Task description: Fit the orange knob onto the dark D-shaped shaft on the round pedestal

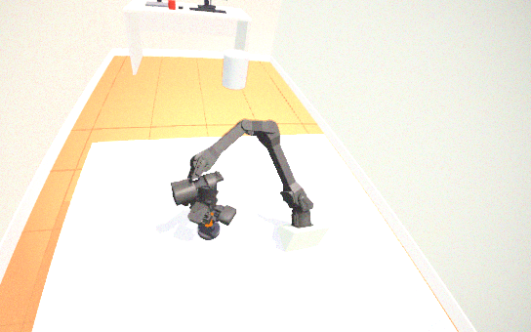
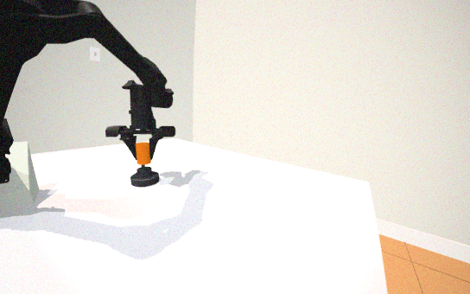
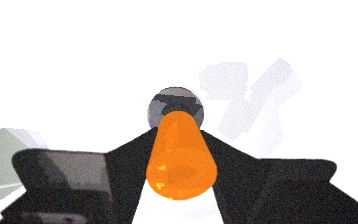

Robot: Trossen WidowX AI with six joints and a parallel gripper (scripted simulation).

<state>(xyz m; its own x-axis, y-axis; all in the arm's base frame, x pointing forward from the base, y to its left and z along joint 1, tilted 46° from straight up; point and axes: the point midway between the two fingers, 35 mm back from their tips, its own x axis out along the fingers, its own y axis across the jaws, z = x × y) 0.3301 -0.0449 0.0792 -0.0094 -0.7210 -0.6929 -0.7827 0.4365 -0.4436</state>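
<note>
1. The claw (image 1: pixel 210 217) (image 2: pixel 143 156) (image 3: pixel 179 150) points down and squeezes the orange knob (image 1: pixel 210 221) (image 2: pixel 142 153) (image 3: pixel 181 160) between its two fingers.
2. The knob stands upright over the round pedestal (image 1: pixel 208 232) (image 2: pixel 144 177) (image 3: pixel 156 111). A bit of the dark shaft (image 2: pixel 142 166) shows under it, so the knob is not all the way down.
3. The pedestal sits on a big white table top (image 1: pixel 161 283) (image 2: pixel 276 225) (image 3: pixel 75 60). Soft gray shadows lie on the white beside it.
4. The black arm (image 1: pixel 279 156) (image 2: pixel 117 45) bends up high and over. Its foot is at a pale, slanted block (image 1: pixel 303 238) (image 2: pixel 17 182).
5. Past the table is an orange floor (image 1: pixel 181 103) (image 2: pixel 425 264) with thin dark lines.
6. A white round bin (image 1: pixel 234 70) stands on the floor.
7. Far back is a white desk (image 1: pixel 187 21) with a little red thing (image 1: pixel 172 4) on top.
8. The walls (image 1: pixel 415 98) (image 2: pixel 328 86) are pale, and one has a small white plate (image 2: pixel 95 54) on it.
</note>
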